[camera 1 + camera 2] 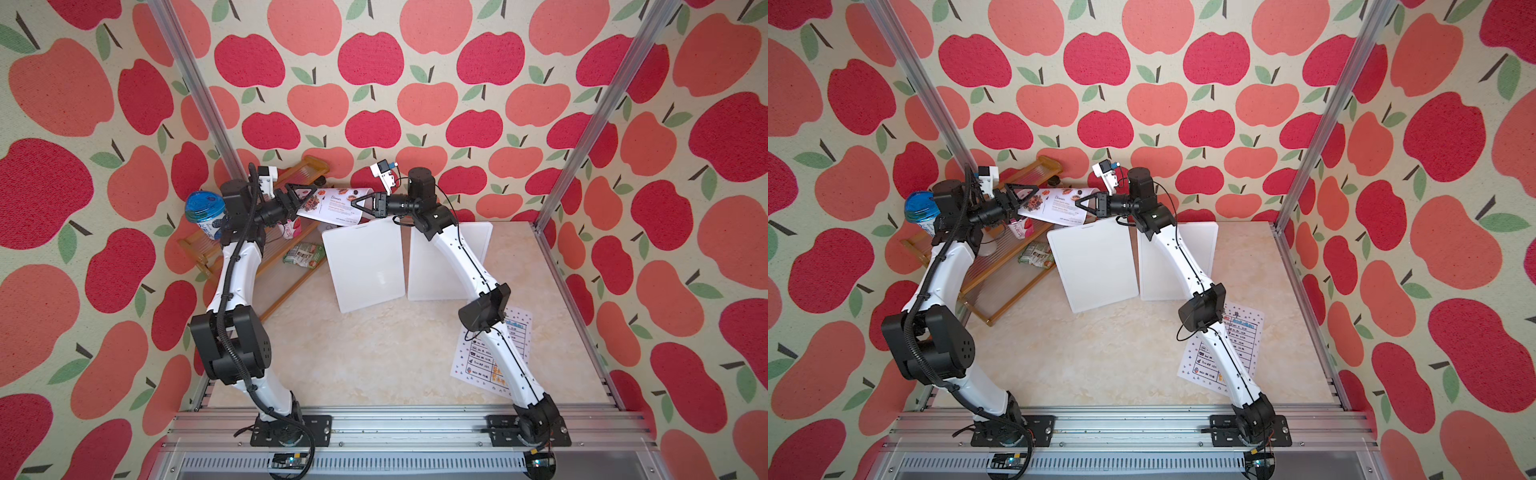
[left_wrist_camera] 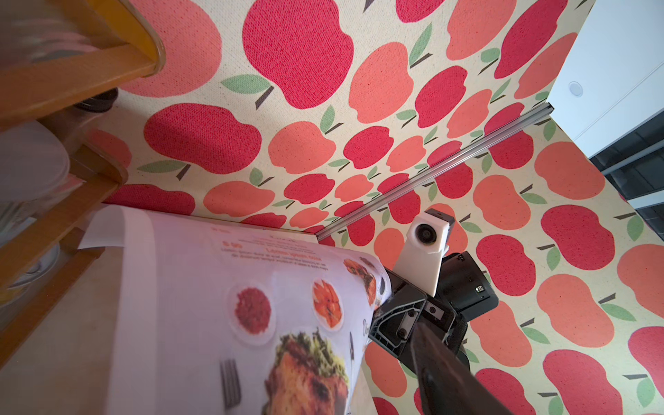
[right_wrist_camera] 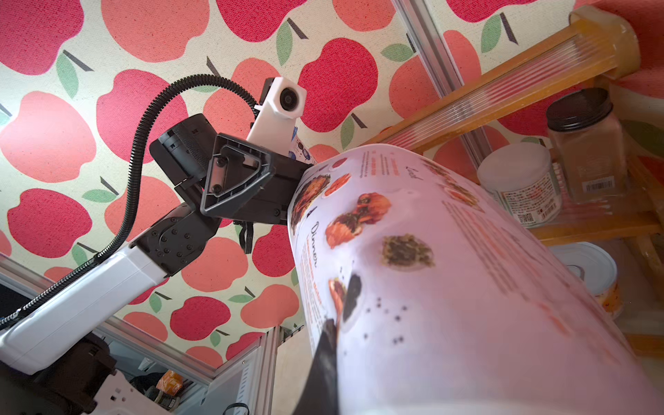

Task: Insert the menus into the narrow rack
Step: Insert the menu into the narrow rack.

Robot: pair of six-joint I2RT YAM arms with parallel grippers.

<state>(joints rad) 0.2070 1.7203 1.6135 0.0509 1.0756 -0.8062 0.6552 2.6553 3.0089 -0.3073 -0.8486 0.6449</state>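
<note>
A white menu with food photos (image 1: 336, 203) (image 1: 1059, 205) hangs curled in the air in front of the wooden rack (image 1: 291, 170) (image 1: 1025, 170), at the back left. My right gripper (image 1: 355, 204) (image 1: 1079, 203) is shut on its right edge; one dark finger (image 3: 325, 359) presses on the sheet (image 3: 449, 287). My left gripper (image 1: 309, 198) (image 1: 1034, 195) stands open at the sheet's left edge. A gap shows between its visible finger (image 2: 442, 377) and the paper (image 2: 201, 305); its other finger is hidden. The second menu (image 1: 519, 328) (image 1: 1246, 332), with a black-lined table, lies flat under my right arm.
Two white boards (image 1: 365, 266) (image 1: 424, 274) lie side by side mid-table. The rack's shelves hold a blue-lidded cup (image 1: 203, 208), a spice jar (image 3: 585, 143), a white-lidded jar (image 3: 517, 187) and a can (image 3: 589, 276). A green packet (image 1: 303, 253) lies on the rack's lower shelf. Apple-patterned walls close three sides.
</note>
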